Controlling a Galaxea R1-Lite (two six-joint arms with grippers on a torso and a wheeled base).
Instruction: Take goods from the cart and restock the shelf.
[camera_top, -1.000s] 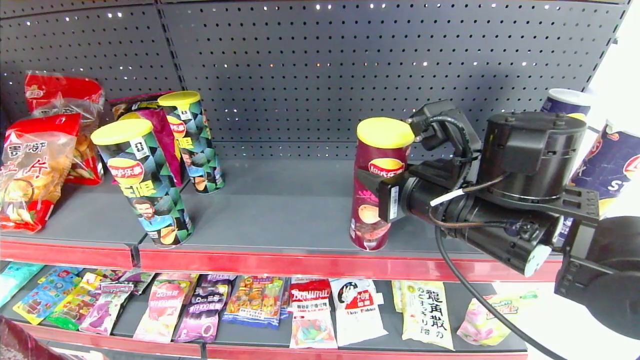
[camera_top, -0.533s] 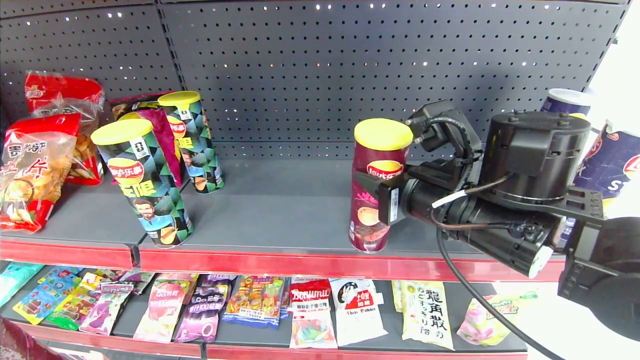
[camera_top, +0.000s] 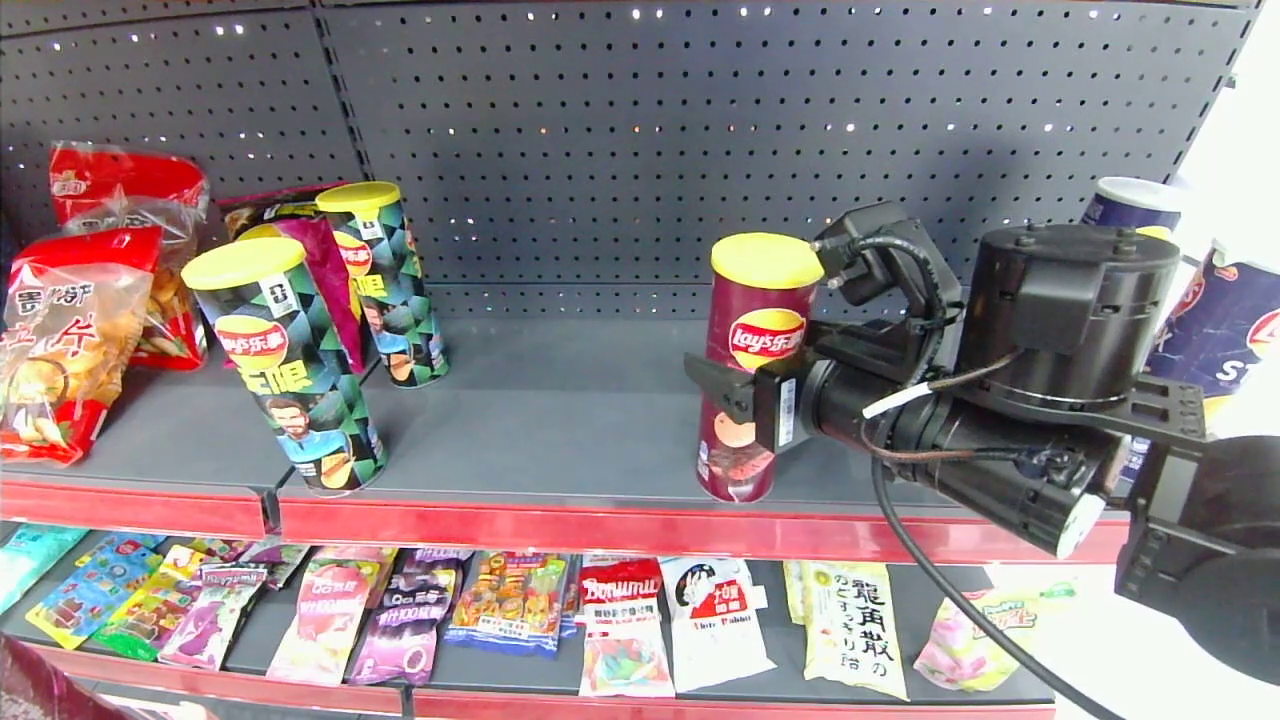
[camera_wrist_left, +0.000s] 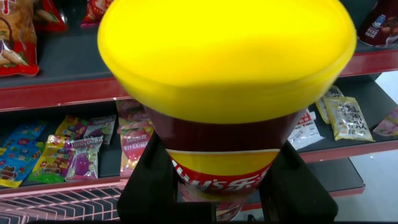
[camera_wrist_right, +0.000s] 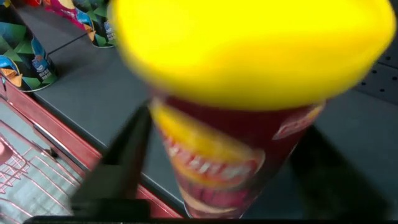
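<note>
Since the earlier frames the right claw has let go of the maroon can: its jaws now stand open on either side, the near finger clear of the label. That can stands upright near the front edge of the shelf, well apart from the two green patterned cans and the red snack bags at the left end. On the lower shelf lie flat packets. Closed around a second maroon can, the left claw grips its sides
</note>
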